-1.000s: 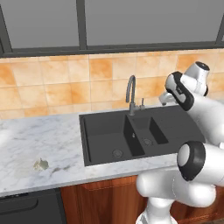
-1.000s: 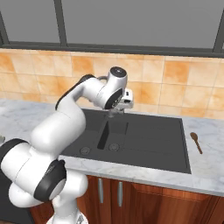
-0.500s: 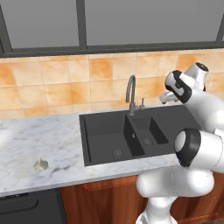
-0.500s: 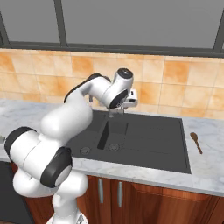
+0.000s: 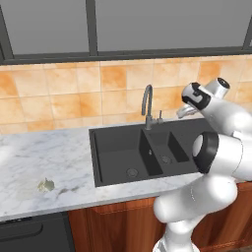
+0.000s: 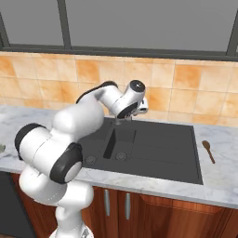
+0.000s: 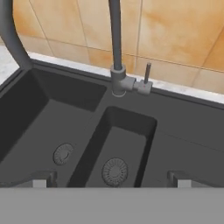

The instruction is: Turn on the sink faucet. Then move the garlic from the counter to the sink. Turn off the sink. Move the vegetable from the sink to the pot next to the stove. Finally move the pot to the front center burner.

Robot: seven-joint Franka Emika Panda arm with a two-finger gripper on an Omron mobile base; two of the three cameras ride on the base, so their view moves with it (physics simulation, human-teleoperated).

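Looking along the hand view, the gripper [image 7: 107,180] is seen with its jaws spread wide, nothing held, hovering above the matte black double sink [image 7: 65,113]. Step one looks to be in hand: the small lever [image 7: 147,73] on the dark grey gooseneck sink faucet [image 7: 117,65] probably needs to be reached and nudged next. No water is seen yet. Farther off, the lumpy cream garlic [image 5: 46,185] is left on the veined marble counter [image 5: 44,157], well apart from the basin.
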